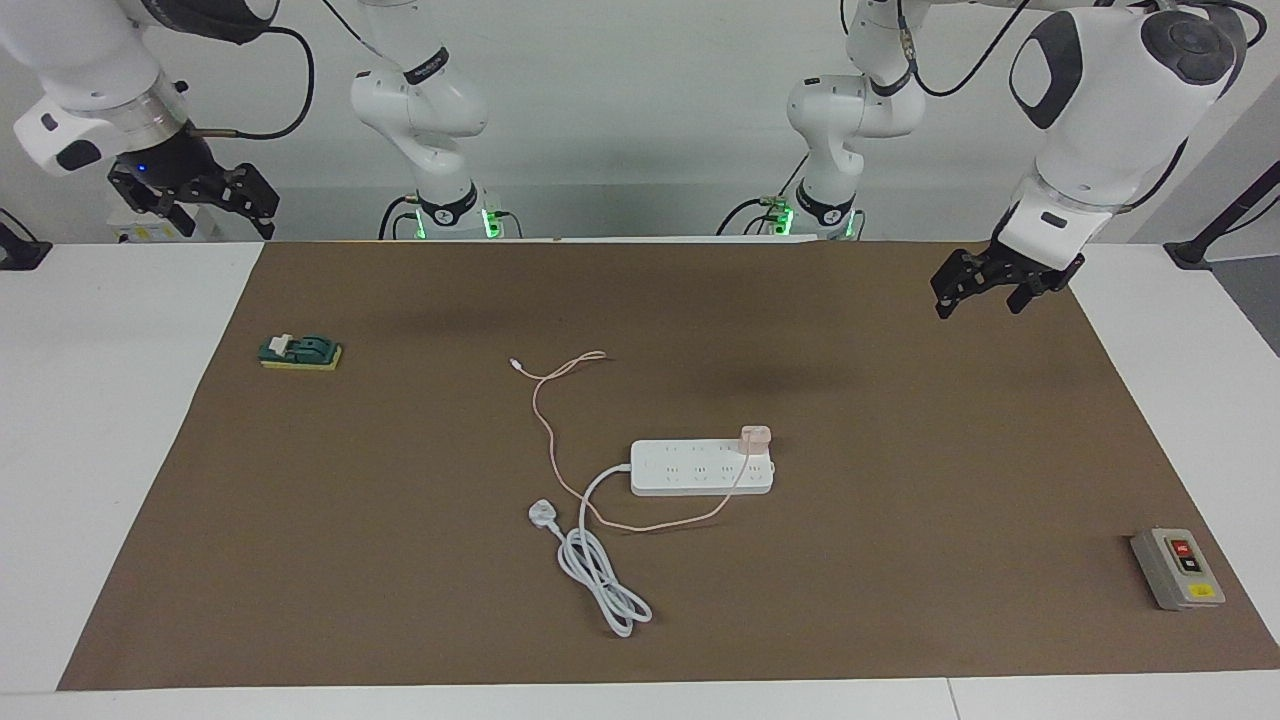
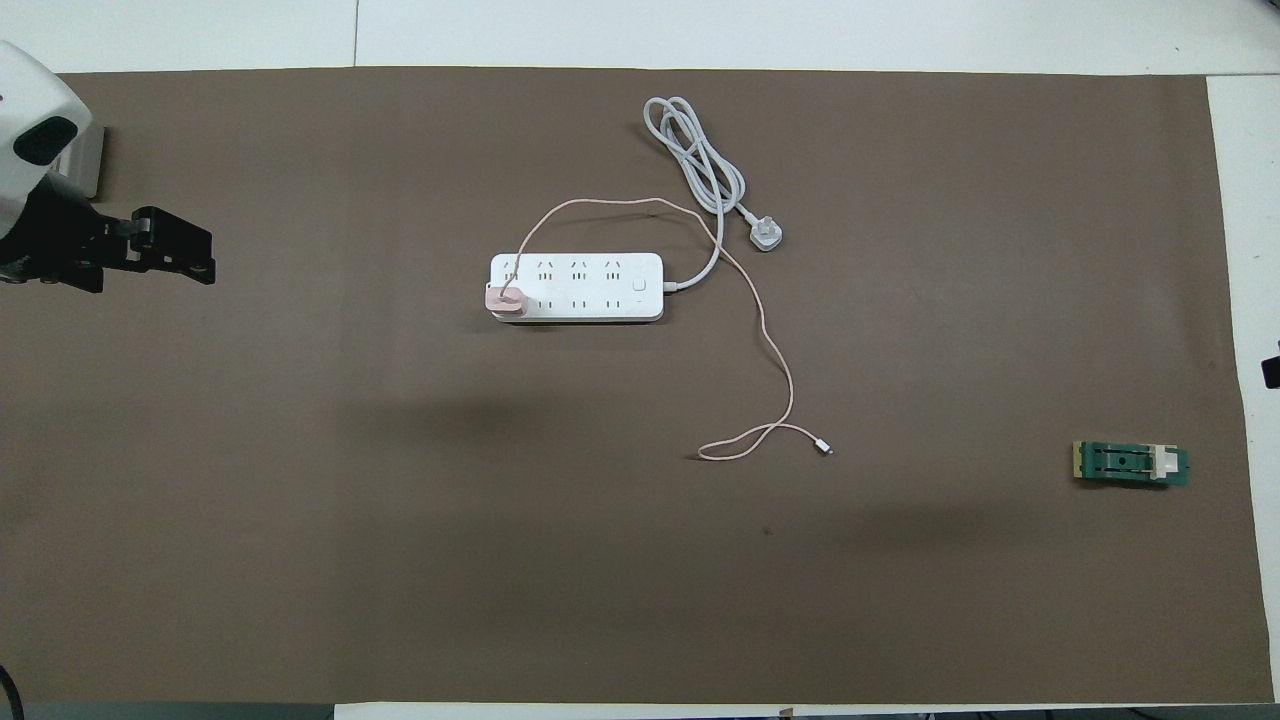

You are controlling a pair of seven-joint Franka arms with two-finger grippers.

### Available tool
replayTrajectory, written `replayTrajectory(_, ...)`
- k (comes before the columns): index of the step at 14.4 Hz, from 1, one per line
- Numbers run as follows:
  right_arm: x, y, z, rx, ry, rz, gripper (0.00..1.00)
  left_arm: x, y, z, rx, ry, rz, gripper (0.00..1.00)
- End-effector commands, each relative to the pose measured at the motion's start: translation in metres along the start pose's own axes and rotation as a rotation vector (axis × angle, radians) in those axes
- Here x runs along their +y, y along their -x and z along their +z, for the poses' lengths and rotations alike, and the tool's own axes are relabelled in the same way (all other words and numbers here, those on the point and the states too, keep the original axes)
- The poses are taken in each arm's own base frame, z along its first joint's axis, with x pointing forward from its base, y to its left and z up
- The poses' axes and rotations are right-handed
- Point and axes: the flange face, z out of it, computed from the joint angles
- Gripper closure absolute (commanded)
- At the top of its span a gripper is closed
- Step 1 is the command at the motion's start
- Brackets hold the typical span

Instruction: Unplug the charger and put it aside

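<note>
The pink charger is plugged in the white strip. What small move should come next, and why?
Probably move the open right hand in over the mat. It hangs empty past the mat's edge, and the charger sits at the power strip's end toward the other arm. The left hand waits.

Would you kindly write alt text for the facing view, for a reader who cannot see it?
A pale pink charger sits plugged into a white power strip mid-table, at the strip's end toward the left arm, its pink cable trailing over the brown mat. The left gripper hangs open over the mat's edge, and the right gripper hangs past the mat's other end; neither touches anything.
</note>
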Motion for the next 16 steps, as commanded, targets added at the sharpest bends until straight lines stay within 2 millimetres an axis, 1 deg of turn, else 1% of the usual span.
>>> replayTrajectory(1,0.001,0.003,-0.001,0.027,-0.002,0.061,0.00,-0.003,0.009,-0.002,-0.009,0.014,-0.002,0.00)
replayTrajectory(3,-0.015,-0.002,-0.002,0.044,-0.030,0.155,0.00,-0.003,0.009,-0.002,-0.009,0.014,-0.002,0.00)
replayTrajectory(6,-0.027,-0.009,0.006,0.021,-0.111,0.293,0.00,-0.003,0.009,-0.002,-0.011,0.014,-0.002,0.00)
replayTrajectory(9,-0.053,-0.026,0.019,-0.014,-0.151,0.468,0.00,-0.003,0.009,-0.002,-0.010,0.012,-0.002,0.00)
replayTrajectory(13,-0.078,-0.051,0.041,-0.084,-0.258,0.706,0.00,-0.003,0.009,-0.002,-0.011,0.014,-0.002,0.00)
replayTrajectory(16,-0.122,-0.079,0.062,-0.137,-0.331,0.892,0.00,-0.003,0.009,-0.002,-0.009,0.014,-0.002,0.00)
